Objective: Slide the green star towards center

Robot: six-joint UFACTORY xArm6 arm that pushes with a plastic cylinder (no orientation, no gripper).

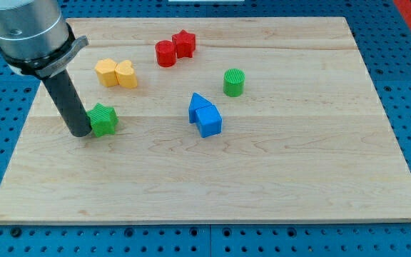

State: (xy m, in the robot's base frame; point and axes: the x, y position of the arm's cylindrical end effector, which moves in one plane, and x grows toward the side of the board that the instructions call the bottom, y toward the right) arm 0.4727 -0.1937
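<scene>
At the view's left, the arm (31, 32) comes down from the top corner and ends in a straight dark rod. My tip (82, 133) rests on the wooden surface (212, 185) and sits right against the left side of the green star (104, 119), as far as the picture shows; no gap can be seen between them. There is no gripper on this arm, so nothing opens, closes or grips; the rod only presses sideways.

The green star lies in the left part of the surface, about halfway between top and bottom, well apart from the middle.

Above it and a little to the right stand two yellow blocks, touching each other: a yellow block with flat sides (106, 72) and a yellow heart-like block (126, 74).

Further right, near the top edge, a red cylinder (165, 53) touches a red star (184, 43).

Close to the middle, a blue triangle (199, 105) touches a blue cube (209, 121) just below it.

Right of those, standing alone, is a green cylinder (234, 82).
</scene>
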